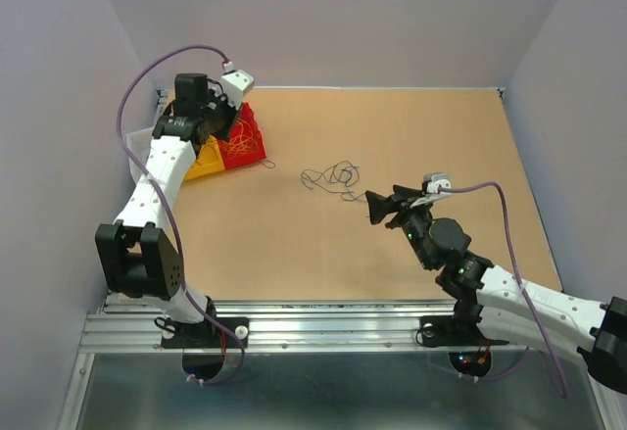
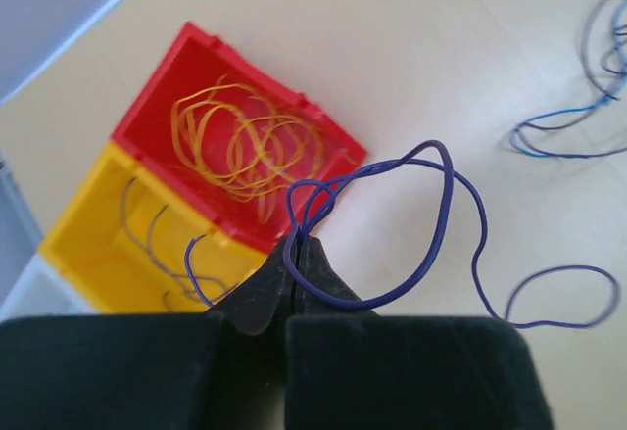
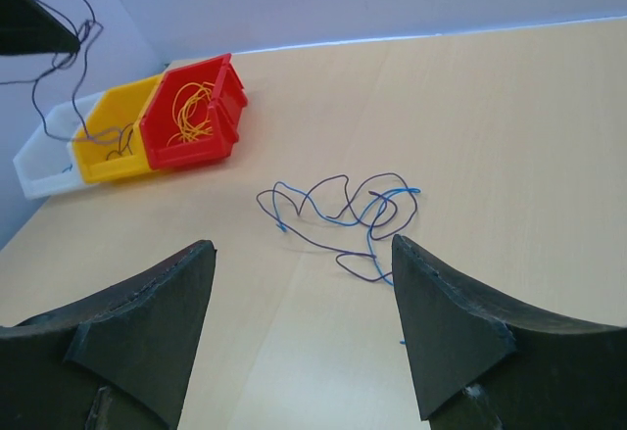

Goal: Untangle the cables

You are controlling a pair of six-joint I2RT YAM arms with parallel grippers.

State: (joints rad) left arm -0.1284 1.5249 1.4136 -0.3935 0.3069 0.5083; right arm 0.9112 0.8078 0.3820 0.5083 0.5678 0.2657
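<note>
My left gripper [image 2: 297, 246] is shut on a dark blue cable [image 2: 440, 218], pinched at the fingertips, and its loops hang over the table beside the red bin [image 2: 147, 107]. In the top view that gripper [image 1: 220, 121] is above the bins at the far left. A tangle of blue and dark purple cables [image 1: 331, 177] lies mid-table. My right gripper [image 1: 377, 207] is just right of the tangle. In the right wrist view it [image 3: 304, 293] stands open and empty, with the tangle [image 3: 407, 192] a little beyond its fingertips. Orange-yellow cables [image 2: 245, 141] lie in the red bin.
A yellow bin [image 2: 88, 234] holding a few thin dark cables sits against the red one, and a white bin [image 3: 39, 170] is beside it by the left wall. Walls enclose the table on the left, back and right.
</note>
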